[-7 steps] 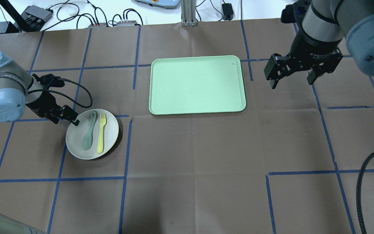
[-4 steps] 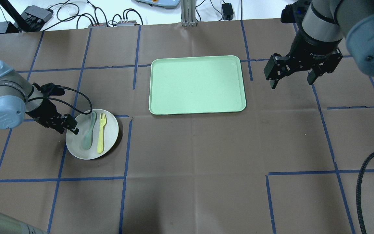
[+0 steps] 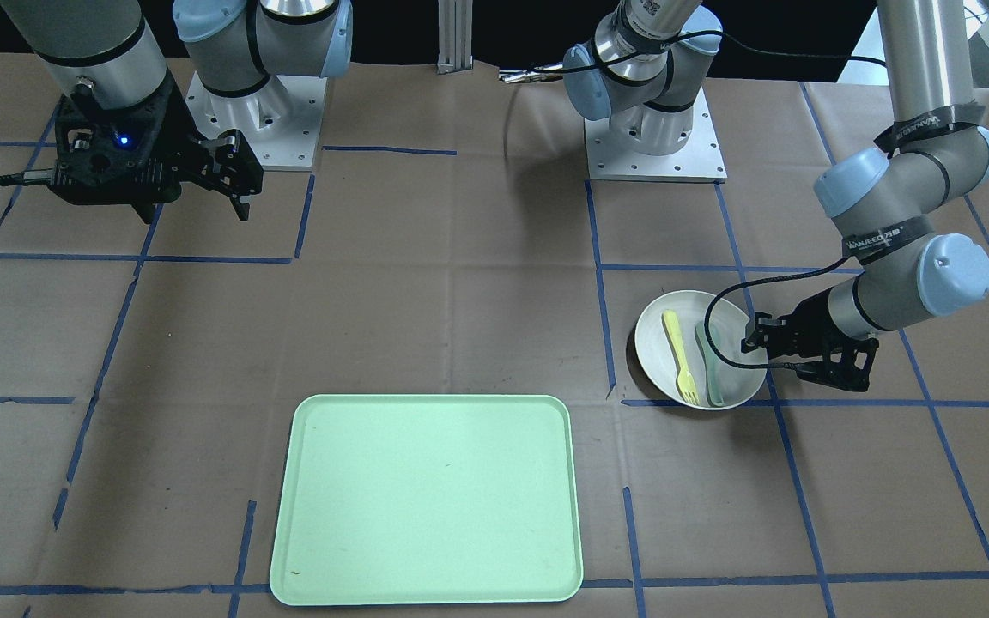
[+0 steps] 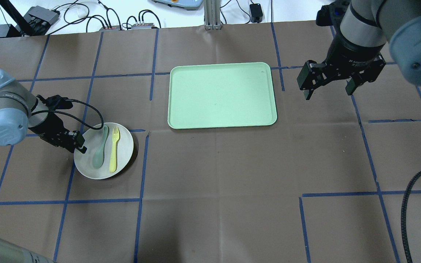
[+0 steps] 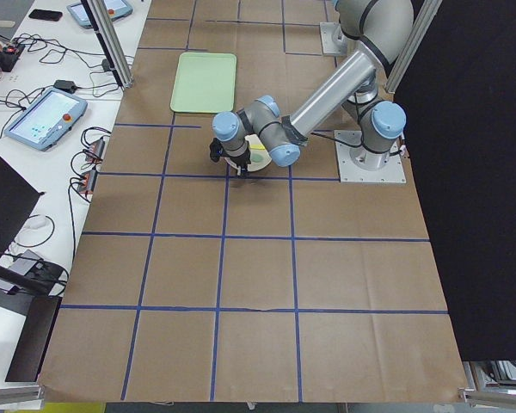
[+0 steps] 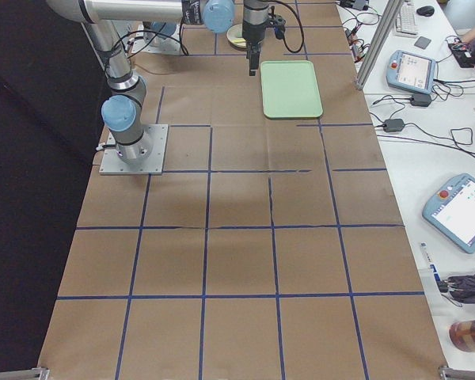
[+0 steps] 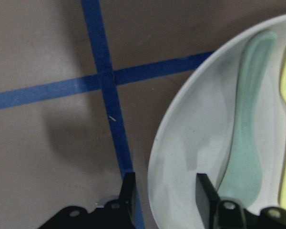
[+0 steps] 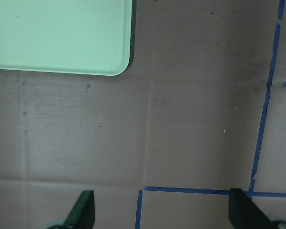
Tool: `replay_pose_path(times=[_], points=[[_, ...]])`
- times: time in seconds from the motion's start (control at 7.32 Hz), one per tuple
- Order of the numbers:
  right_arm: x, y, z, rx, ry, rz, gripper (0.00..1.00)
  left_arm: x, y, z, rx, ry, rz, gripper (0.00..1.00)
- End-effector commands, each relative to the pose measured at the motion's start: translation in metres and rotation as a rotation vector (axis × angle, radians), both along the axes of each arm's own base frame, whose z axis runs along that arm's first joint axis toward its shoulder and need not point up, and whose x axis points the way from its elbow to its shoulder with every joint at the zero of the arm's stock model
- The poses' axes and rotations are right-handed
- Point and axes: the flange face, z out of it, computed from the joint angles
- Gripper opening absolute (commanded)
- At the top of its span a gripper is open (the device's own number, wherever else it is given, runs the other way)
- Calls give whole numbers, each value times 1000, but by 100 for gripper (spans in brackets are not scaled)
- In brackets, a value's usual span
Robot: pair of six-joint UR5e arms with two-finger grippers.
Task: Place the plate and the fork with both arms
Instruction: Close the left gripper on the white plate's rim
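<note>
- the plate (image 4: 124, 146) sits on the table (image 4: 214, 182), rim right between the fingers of the left gripper (image 7: 164, 193), which are apart: one outside, one over the dish
- fork (image 4: 114, 149) lies in it, just past the grey-green spoon (image 4: 99, 150) from that gripper
- right gripper (image 4: 328, 93) hangs wide open above the table, light green tray (image 4: 221, 95) beside it

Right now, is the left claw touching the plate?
Cannot tell. In the left wrist view the left gripper straddles the rim of the plate, one finger outside, one inside, but whether either tip rests on it is hidden.
</note>
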Motion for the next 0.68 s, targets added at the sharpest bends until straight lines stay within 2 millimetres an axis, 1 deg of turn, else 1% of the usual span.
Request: replay_pose_path(times=[0.0,0.27,0.55], points=[[0,0,0,-1,0,1,100,-1,4,-4,9,6,4,29],[0,0,0,-1,0,-1,100,-1,5,-4,10,5,5,20],[0,0,0,-1,0,1,100,2,5,-3,8,6,8,15]])
